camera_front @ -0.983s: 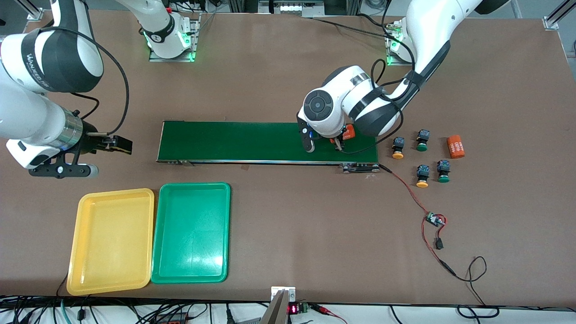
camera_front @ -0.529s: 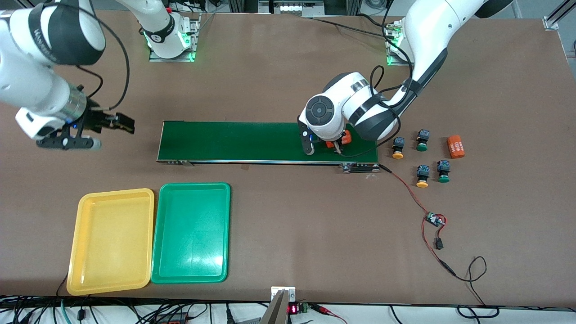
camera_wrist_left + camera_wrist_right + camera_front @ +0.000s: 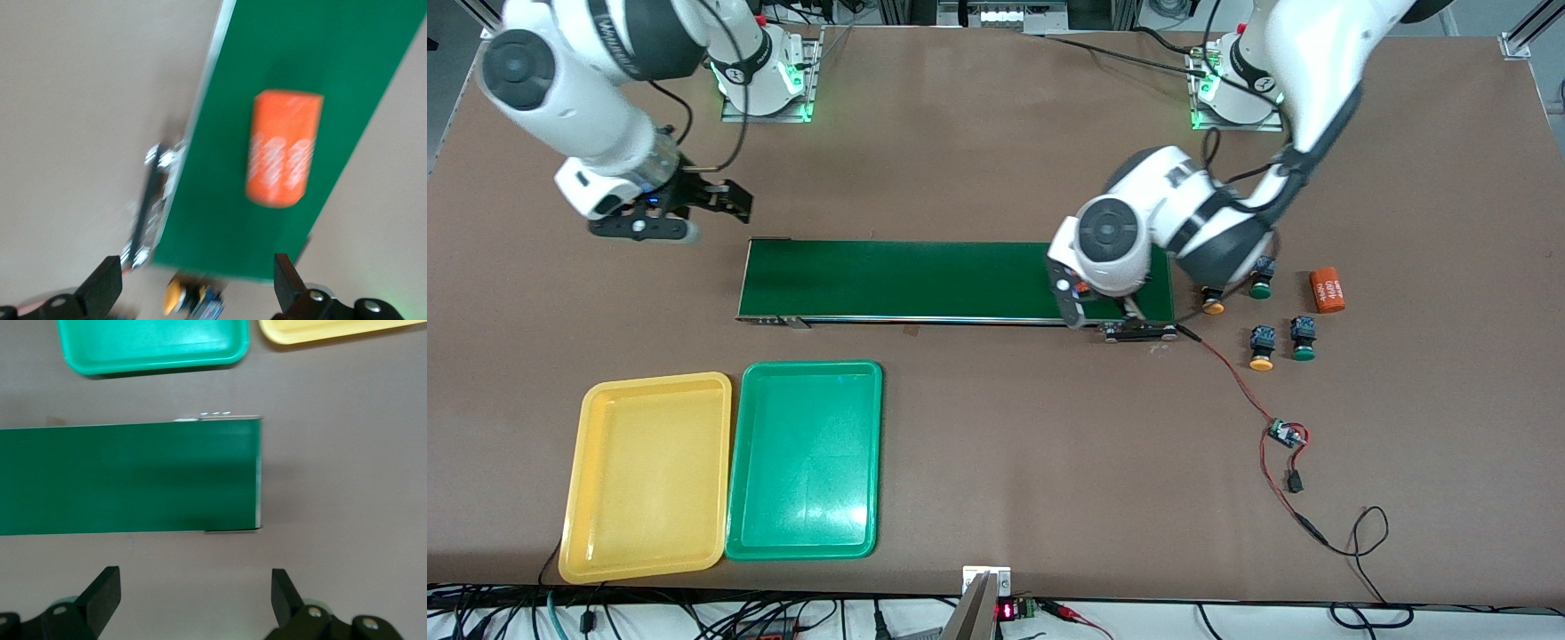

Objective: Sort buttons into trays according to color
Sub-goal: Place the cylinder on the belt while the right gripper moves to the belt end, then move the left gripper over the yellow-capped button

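Four buttons (image 3: 1259,311) counted: two yellow-capped, two green-capped. Two trays (image 3: 720,471) counted. Left gripper (image 3: 193,283), spread wide and empty, seen over one orange cylinder (image 3: 281,148); right gripper (image 3: 193,597) likewise empty.

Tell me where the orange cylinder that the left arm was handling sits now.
In the left wrist view the orange cylinder lies on the green conveyor belt, near the belt's end toward the left arm, below the open left gripper.
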`<action>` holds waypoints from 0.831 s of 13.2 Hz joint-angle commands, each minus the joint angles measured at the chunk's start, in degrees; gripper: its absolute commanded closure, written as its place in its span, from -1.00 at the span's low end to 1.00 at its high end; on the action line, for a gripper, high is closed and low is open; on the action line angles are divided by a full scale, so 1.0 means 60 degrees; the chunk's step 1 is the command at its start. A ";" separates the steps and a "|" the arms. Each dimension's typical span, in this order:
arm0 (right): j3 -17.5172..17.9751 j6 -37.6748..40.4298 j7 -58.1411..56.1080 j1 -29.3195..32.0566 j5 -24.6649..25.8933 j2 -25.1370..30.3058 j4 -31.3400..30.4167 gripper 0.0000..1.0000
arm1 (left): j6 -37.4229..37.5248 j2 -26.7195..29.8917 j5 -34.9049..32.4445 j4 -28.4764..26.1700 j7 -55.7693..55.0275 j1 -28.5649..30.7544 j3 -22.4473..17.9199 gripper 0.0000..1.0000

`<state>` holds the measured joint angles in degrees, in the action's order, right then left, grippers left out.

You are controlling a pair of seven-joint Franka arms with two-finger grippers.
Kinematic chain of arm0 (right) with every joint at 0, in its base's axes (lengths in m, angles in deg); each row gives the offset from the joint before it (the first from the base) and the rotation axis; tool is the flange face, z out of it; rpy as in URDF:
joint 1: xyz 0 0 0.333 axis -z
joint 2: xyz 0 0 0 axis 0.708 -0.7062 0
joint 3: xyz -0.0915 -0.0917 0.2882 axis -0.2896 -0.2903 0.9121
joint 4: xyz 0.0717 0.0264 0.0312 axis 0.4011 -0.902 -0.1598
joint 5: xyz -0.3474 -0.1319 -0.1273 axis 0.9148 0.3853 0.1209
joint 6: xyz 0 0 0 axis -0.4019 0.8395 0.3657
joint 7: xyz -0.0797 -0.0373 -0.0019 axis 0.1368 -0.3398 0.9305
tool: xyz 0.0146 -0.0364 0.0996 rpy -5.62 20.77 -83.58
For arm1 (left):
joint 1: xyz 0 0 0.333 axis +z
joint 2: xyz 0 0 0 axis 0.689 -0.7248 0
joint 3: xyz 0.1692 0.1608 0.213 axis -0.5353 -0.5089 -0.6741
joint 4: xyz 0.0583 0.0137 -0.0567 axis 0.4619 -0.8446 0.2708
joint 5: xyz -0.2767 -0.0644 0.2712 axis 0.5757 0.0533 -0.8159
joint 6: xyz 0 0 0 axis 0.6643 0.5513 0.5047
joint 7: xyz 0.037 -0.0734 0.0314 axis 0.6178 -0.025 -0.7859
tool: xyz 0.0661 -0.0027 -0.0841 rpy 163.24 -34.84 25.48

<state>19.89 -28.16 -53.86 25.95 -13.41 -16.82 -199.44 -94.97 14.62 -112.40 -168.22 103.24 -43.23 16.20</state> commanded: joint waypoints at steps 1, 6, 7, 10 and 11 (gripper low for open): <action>-0.0006 -0.0342 0.0472 -0.0474 0.0117 -0.0482 0.0145 -1.00 | 0.0245 0.0547 0.0004 -0.0059 -0.0816 0.1040 0.0059 -1.00; 0.0141 -0.1539 0.0340 -0.0723 0.0161 -0.0996 0.0381 -1.00 | 0.0624 0.0401 -0.0010 0.0161 -0.5526 0.2012 0.0001 -1.00; 0.0141 -0.1906 0.0326 -0.0753 0.0161 -0.1084 0.0381 -1.00 | 0.0640 0.0241 -0.0010 0.0162 -0.6858 0.2012 -0.0014 -1.00; 0.0141 -0.2056 0.0297 -0.0870 0.0466 -0.1217 0.0396 -1.00 | 0.0655 -0.0374 -0.0097 0.0132 -0.9431 0.2013 -0.0043 -1.00; 0.0155 -0.2056 0.0297 -0.0885 0.0802 -0.1290 0.0396 -1.00 | 0.0641 -0.0550 -0.0142 0.0132 -0.9450 0.2012 -0.0101 -1.00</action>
<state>20.73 -40.47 -52.14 20.98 -11.51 -23.67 -198.02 -91.81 13.58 -112.37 -168.19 50.56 -30.95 15.83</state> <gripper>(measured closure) 0.000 0.000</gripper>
